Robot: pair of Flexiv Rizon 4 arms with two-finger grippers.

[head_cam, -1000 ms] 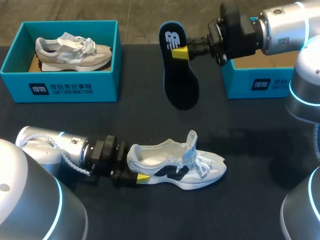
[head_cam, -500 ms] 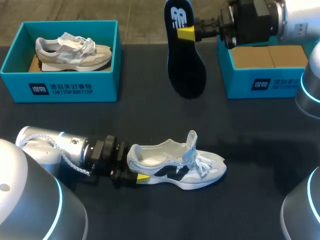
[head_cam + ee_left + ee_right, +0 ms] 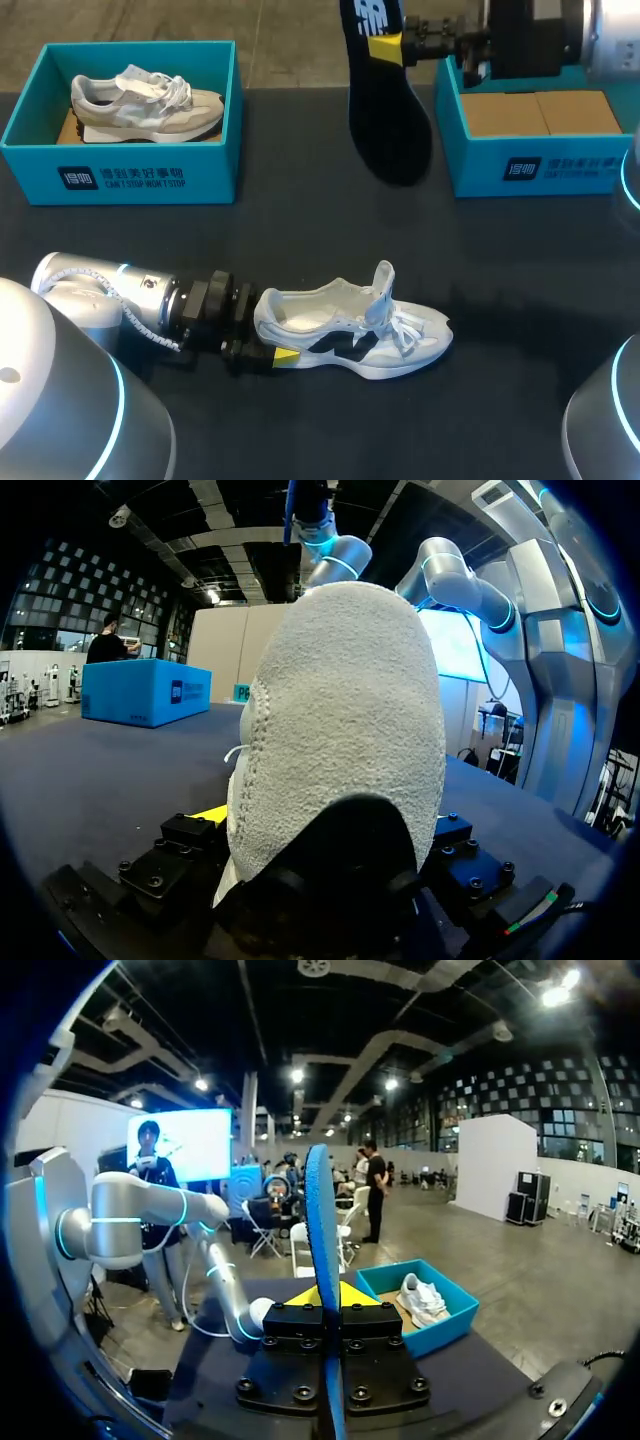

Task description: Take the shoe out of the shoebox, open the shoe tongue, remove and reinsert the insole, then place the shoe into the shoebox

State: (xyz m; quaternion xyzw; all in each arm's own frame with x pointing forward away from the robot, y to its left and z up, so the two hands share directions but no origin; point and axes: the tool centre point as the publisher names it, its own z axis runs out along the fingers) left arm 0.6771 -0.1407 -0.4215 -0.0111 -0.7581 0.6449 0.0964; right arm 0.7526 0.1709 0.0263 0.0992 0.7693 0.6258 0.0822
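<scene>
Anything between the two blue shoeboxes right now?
Head view: only the black insole, held up by the right gripper, hangs between them; no other object there.

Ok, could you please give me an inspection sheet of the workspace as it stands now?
Surface: dark table, no spills seen.
Job's things: white shoe sits on the table, tongue raised; black insole is out of it, held in the air; teal shoebox at the right has no shoe in it, only brown cardboard.
Clutter: second teal shoebox at the left, with a grey shoe inside.
Grippers: left gripper shut on the white shoe's heel; right gripper shut on the insole near one end.
Cables: nothing seen on the table.
Surroundings: nobody reaches over the table.
</scene>
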